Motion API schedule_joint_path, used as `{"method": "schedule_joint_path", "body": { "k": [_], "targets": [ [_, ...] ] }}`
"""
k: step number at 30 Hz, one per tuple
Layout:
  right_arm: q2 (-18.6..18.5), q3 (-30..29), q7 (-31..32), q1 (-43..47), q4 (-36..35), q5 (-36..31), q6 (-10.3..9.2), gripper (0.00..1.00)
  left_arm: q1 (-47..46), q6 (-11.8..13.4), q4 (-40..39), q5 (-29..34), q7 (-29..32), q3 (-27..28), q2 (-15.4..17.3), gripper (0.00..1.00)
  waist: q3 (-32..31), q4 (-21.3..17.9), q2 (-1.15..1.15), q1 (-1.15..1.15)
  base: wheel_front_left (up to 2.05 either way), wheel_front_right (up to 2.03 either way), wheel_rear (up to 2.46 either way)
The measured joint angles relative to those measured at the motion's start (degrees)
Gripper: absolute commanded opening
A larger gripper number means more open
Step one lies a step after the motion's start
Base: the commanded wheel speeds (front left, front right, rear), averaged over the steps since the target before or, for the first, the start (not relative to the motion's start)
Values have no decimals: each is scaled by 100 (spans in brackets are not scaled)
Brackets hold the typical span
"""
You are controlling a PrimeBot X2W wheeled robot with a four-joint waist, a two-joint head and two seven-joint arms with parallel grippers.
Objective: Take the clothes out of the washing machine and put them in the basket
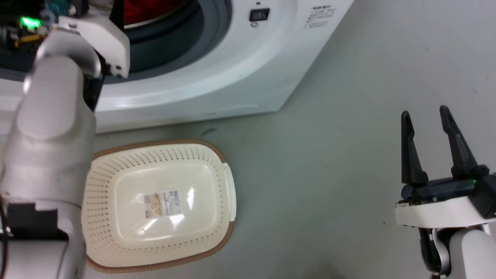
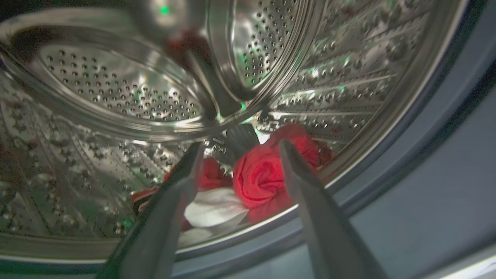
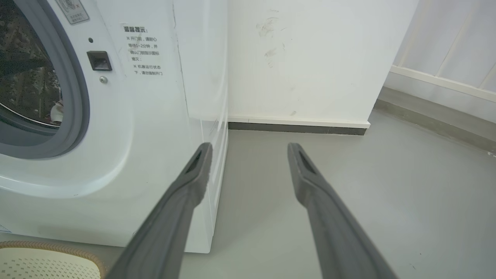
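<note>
Clothes (image 2: 263, 174) lie bunched, red and white, at the bottom of the steel drum (image 2: 116, 89) of the washing machine (image 1: 232, 77), just inside its grey ring (image 1: 186, 42). The left gripper (image 2: 240, 144) points into the opening, fingers spread and released. The basket (image 1: 100, 193) sits on the floor (image 1: 310, 174) just before the machine, its left edge hidden by the left forearm (image 1: 50, 135). The right gripper (image 1: 424, 110) hangs spread over the floor, well apart to the right.

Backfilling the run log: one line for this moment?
phase: reach for clothes | left gripper: open, at washing machine mouth | right gripper: open, over floor | basket: empty, on floor
</note>
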Motion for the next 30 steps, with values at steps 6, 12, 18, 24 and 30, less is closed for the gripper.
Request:
{"method": "schedule_joint_path", "body": {
  "k": [6, 12, 18, 24, 30],
  "targets": [
    [-2, 43, -1, -283, -40, 209, 0, 100, -1082, -43, 499, 68, 575, -302, 298, 100, 623, -217, 0, 0, 0, 0, 0],
    [-2, 81, -1, -488, -58, 437, 0, 100, -2106, -48, 971, -187, 1350, -778, 478, 100, 1257, -483, 0, 0, 0, 0, 0],
    [0, 171, -1, -679, -99, 641, 0, 100, -2896, -49, 1289, -654, 2198, -1289, 758, 100, 1769, -704, 0, 0, 0, 0, 0],
    [0, 159, -1, -740, -111, 782, 0, 100, -3370, -49, 1363, -1084, 2930, -1763, 858, 100, 2131, -866, 0, -1, 0, 0, 0],
    [1, 153, -1, -765, -113, 836, 0, 100, -3591, -44, 1419, -1426, 3446, -2052, 998, 100, 2273, -924, 0, -1, 0, 0, 0]
  ]
}}
